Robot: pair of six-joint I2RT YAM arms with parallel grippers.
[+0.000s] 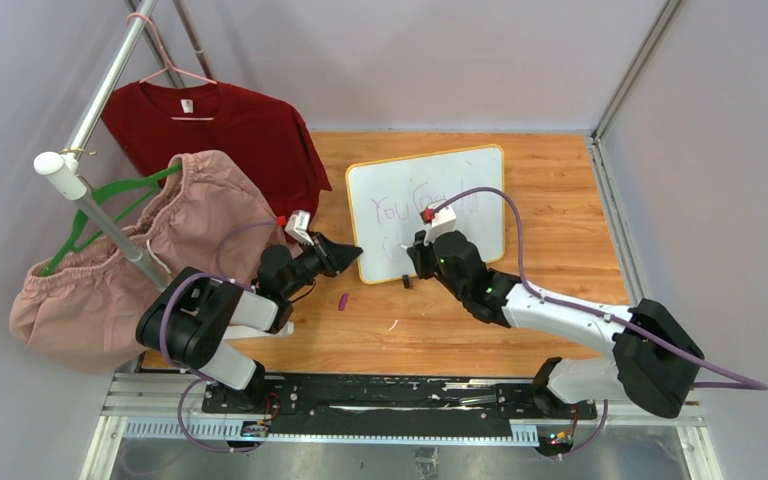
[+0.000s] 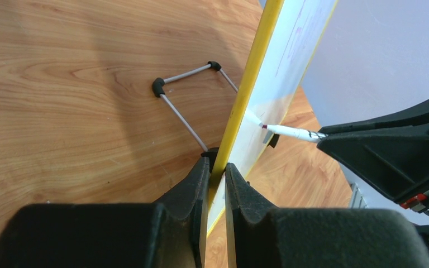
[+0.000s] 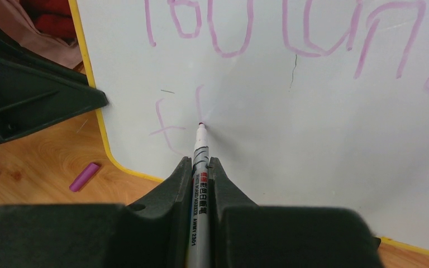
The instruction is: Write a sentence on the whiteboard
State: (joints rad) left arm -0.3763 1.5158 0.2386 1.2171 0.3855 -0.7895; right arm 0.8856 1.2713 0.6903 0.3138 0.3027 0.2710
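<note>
Far left: a rack holds a pink garment point(image 1: 190, 220) on a green hanger point(image 1: 110, 200) and a red shirt point(image 1: 230, 135) on a pink hanger, both at the left edge of the wooden worktop point(image 1: 560, 200).

Left arm point(image 1: 285, 270): it reaches right to the lower left corner of the whiteboard point(image 1: 480, 175). In the left wrist view its jaws are drawn narrow and clamped on the board's yellow frame point(image 2: 251, 72), one finger on each face. A wire stand with black ends point(image 2: 181, 106) runs from the back of the board down to the worktop.

Between the arms: a small purple cap point(image 1: 343, 301) lies loose on the worktop, just below the board's lower left corner.

Whiteboard: it stands propped at the middle of the worktop, face toward the arms.

The sentence point(image 3: 290, 28): the upper line, in thin purple strokes, reads roughly "You can". The lower line shows a crossed stroke and one short upright stroke.

Right arm point(image 1: 560, 310): it reaches in from the right to the board's lower middle. Its jaws are closed tight on a white marker point(image 3: 200, 162), the barrel lying along the gap between them. The marker's purple tip touches the board at the foot of the short upright stroke.
</note>
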